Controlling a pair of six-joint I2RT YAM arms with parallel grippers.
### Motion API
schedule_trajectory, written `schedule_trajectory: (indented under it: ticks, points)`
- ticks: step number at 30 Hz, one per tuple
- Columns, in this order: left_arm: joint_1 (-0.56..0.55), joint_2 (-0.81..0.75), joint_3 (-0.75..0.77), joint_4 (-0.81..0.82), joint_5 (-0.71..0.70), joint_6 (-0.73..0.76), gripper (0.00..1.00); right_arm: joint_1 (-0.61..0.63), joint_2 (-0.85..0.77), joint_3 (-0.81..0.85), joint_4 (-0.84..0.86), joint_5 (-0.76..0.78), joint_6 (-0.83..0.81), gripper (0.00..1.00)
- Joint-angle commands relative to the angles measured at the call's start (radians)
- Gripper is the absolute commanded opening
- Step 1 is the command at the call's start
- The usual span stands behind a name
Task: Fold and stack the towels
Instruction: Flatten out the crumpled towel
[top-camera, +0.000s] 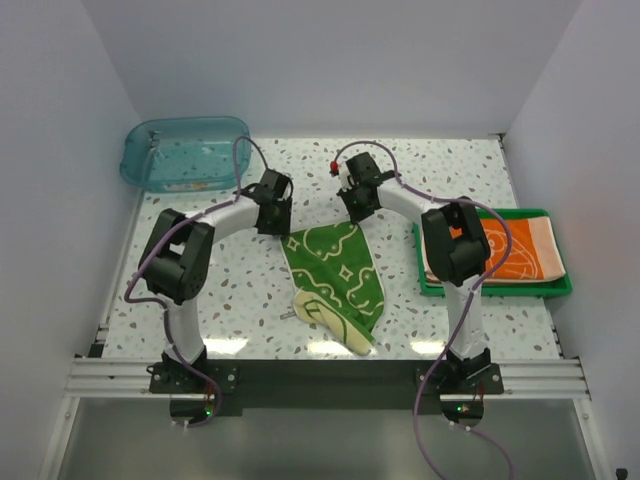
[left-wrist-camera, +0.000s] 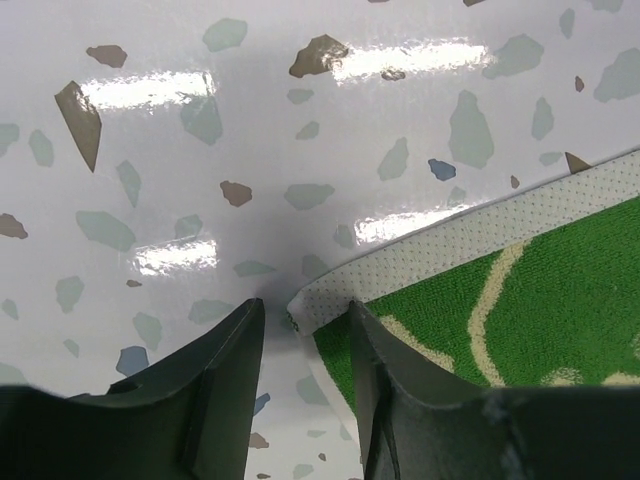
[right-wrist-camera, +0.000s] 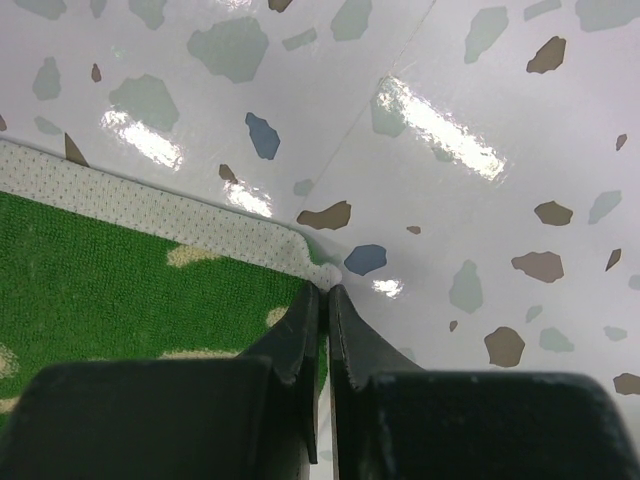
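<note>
**Green towel: far corners, one pinched, one loose**

Table (top-camera: 200, 300): speckled, glossy. Green towel (top-camera: 335, 275) lies at centre, wide at its 12 o'clock edge and narrowing to a bunched 6 o'clock end where the pale reverse shows. Blue tub (top-camera: 185, 150) sits at 10 o'clock. Green tray (top-camera: 500, 289) at 3 o'clock holds the folded orange towel (top-camera: 520, 250).

Left gripper (left-wrist-camera: 305, 315) is at the towel's 11 o'clock corner, jaws spread, the hem tip lying between them against the inner jaw. Right gripper (right-wrist-camera: 325, 292) is at the 1 o'clock corner, jaws pressed together on the hem tip.

Risks, as I judge them:
- The left jaws may catch only the hem's edge, so that corner slips out
- Lifting on the right pinch alone would skew the cloth
- The bunched near end could make the fold uneven
</note>
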Motion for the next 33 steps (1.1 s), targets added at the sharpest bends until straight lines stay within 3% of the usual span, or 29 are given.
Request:
schedule_trajectory:
  ticks: [1, 6, 12, 18, 27, 33]
  points:
    - [-0.008, 0.033, -0.003, -0.063, -0.021, -0.003, 0.44, -0.003, 0.009, -0.046, -0.052, 0.056, -0.008, 0.00]
    - [-0.081, 0.064, -0.030, -0.082, -0.048, -0.014, 0.43, -0.005, -0.006, -0.056, -0.053, 0.065, 0.003, 0.00]
    - [-0.112, 0.107, -0.059, -0.097, -0.030, -0.041, 0.34, -0.002, -0.029, -0.063, -0.060, 0.063, 0.020, 0.00]
    - [-0.114, 0.145, -0.023, -0.114, -0.042, -0.032, 0.00, -0.002, -0.034, -0.062, -0.049, 0.048, 0.038, 0.00]
    - [-0.052, 0.078, 0.184, -0.141, -0.184, 0.096, 0.00, -0.005, -0.077, 0.067, -0.018, 0.072, 0.083, 0.00]
    - [0.007, 0.035, 0.521, -0.177, -0.280, 0.195, 0.00, -0.015, -0.131, 0.319, -0.043, 0.178, 0.081, 0.00]
